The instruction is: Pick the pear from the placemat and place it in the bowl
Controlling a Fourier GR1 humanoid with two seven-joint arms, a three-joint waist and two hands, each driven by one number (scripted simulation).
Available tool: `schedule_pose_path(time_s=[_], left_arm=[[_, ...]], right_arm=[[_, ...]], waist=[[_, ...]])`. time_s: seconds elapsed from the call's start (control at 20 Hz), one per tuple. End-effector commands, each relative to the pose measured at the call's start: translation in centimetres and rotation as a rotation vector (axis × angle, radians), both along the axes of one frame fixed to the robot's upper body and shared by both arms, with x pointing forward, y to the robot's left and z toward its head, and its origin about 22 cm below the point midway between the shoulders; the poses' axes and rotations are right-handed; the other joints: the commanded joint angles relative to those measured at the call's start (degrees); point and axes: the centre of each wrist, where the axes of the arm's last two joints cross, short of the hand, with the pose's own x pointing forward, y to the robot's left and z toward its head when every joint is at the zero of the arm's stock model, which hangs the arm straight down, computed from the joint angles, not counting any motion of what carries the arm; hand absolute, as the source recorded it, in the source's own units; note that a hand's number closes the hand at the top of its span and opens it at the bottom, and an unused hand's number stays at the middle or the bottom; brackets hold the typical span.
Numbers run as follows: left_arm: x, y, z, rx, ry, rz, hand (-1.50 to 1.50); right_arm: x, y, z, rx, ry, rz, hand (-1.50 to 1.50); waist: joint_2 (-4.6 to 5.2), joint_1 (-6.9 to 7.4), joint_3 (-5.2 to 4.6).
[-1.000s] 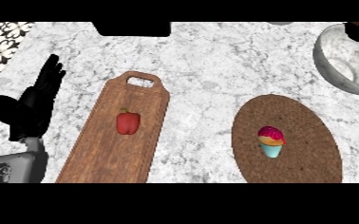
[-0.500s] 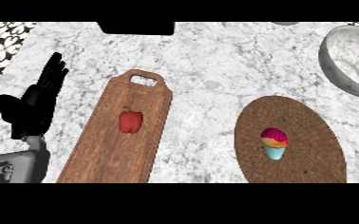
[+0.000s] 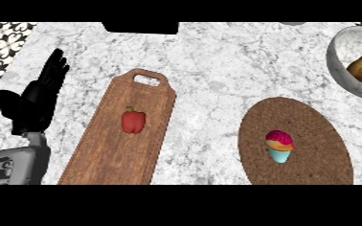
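A grey bowl (image 3: 338, 60) stands at the right edge, partly cut off. Inside it lies a yellow-brown rounded thing (image 3: 356, 68) that looks like the pear, half out of view. The brown oval placemat (image 3: 311, 124) lies at the lower right and bears only a cupcake (image 3: 279, 146) with pink topping and a teal cup. My left hand (image 3: 37, 100) rests at the far left, fingers straight and pointing up, holding nothing. My right hand shows nowhere.
A long wooden cutting board (image 3: 124, 139) with a handle hole lies left of centre, with a red bell pepper (image 3: 133, 121) on it. A black object (image 3: 140, 27) sits at the counter's far edge. White marble counter lies between board and placemat.
The whole scene has drifted slightly in the view. The yellow-brown thing inside the bowl now shows at the right edge. The left hand has stayed nearly still.
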Motion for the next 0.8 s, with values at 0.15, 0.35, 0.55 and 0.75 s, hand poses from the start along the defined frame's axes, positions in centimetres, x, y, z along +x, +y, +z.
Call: schedule_pose_path(time_s=[0.15, 0.35, 0.55, 0.75], left_arm=[[-0.6, 1.1, -0.2, 0.003, -0.013, 0.015, 0.0], [-0.9, 0.3, -0.4, -0.013, 0.011, 0.034, 0.0], [-0.8, 1.2, 0.0, -0.002, -0.008, 0.033, 0.0], [0.1, 0.6, 0.0, -0.003, -0.004, 0.04, 0.0]], right_arm=[[-1.3, -1.5, -1.1, 0.263, -0.233, 0.056, -1.5], [-1.3, -2.2, 1.0, 0.481, -0.561, -0.033, -1.5], [-3.7, -5.3, 2.9, 0.621, -0.699, -0.033, -1.5], [-10.0, -10.2, 1.8, 0.627, -0.618, -0.041, -1.5]], waist=[[-0.37, -0.75, 0.08], [-0.82, -1.45, 0.18], [-0.58, -1.57, 0.07], [-0.3, -2.5, 0.12]])
